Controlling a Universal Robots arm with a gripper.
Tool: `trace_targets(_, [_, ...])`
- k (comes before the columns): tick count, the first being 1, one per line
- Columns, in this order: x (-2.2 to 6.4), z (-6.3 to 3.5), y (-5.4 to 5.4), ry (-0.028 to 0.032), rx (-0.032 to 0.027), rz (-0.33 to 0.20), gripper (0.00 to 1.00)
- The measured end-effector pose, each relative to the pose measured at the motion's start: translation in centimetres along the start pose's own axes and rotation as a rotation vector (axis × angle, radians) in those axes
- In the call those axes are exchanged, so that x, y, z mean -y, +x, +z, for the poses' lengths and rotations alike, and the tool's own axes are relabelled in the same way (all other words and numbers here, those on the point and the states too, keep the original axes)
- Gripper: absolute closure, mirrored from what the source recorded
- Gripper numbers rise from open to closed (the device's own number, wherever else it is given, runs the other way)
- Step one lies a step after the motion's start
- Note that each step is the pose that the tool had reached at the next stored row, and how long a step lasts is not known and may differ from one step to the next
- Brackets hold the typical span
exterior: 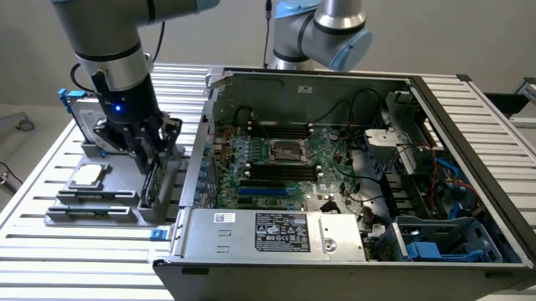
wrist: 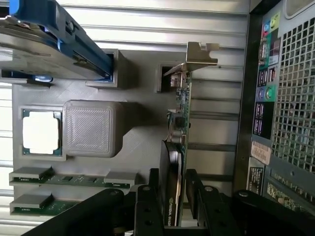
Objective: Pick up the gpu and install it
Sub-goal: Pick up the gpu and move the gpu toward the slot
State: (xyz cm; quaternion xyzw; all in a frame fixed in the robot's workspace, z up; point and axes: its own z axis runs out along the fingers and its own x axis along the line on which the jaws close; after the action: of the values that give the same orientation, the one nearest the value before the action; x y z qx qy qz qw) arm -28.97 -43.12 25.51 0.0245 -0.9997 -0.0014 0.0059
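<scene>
The gpu (exterior: 153,185) stands on edge in a slot of the grey holder (exterior: 59,216), just outside the open computer case (exterior: 335,251). In the wrist view the gpu (wrist: 180,110) shows its green board, black cooler and silver end bracket (wrist: 199,53). My gripper (exterior: 154,162) has come down over the card. Its black fingers (wrist: 147,206) stand on either side of the cooler end, so the gripper (wrist: 173,199) is open and straddles the card. The card still sits in its slot.
On the same holder are a silver hard drive with a blue frame (exterior: 82,111), a processor chip (exterior: 90,175) and two memory sticks (exterior: 92,195). The case wall (wrist: 285,98) is close beside the gpu. A second arm (exterior: 322,31) stands behind the case. The motherboard (exterior: 277,163) lies exposed inside.
</scene>
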Motion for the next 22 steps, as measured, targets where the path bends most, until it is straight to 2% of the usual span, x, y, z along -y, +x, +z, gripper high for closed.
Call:
trace_targets(7, [0.06,1.21,-0.1,0.0,0.0,0.0,0.64])
trace_targets(22, [0.07,1.66,-0.1,0.0003,-0.0004,0.0,0.64])
